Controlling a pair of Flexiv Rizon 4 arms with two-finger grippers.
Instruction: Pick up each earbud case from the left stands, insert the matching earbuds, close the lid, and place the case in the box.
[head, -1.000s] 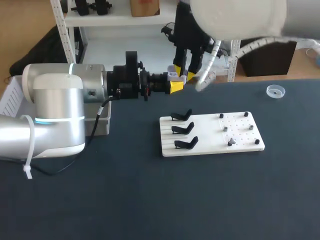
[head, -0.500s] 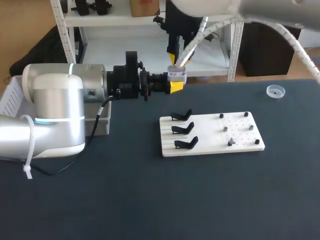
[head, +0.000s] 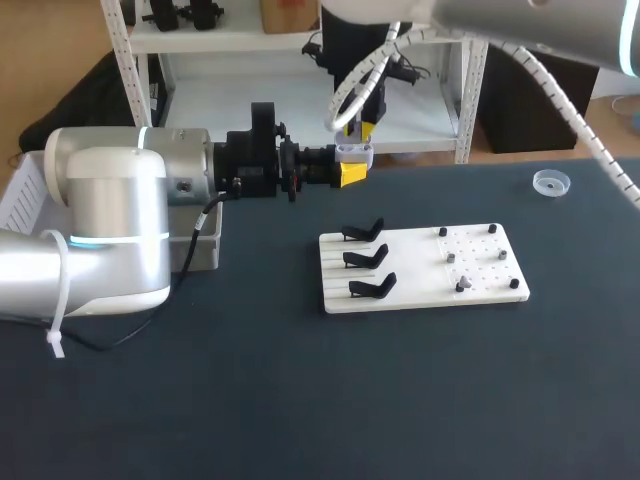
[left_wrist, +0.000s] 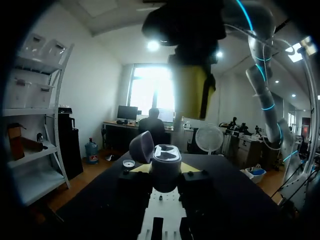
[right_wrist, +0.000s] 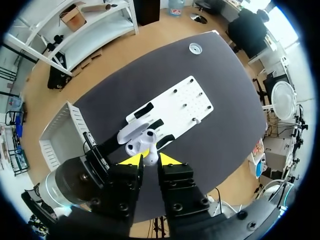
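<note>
The left hand (head: 350, 172) was clenched on the earbud case (head: 353, 152), holding it above the far edge of the dark counter (head: 250, 400). The case's lid (left_wrist: 141, 146) stood open. The right hand (head: 362, 131) hung just above the case; whether it gripped anything could not be told. On the counter lay a white board (head: 480, 288) with three black stands (head: 365, 259), all bare. A white box (head: 20, 195) sat at the counter's left. No writing on any of these could be made out.
</note>
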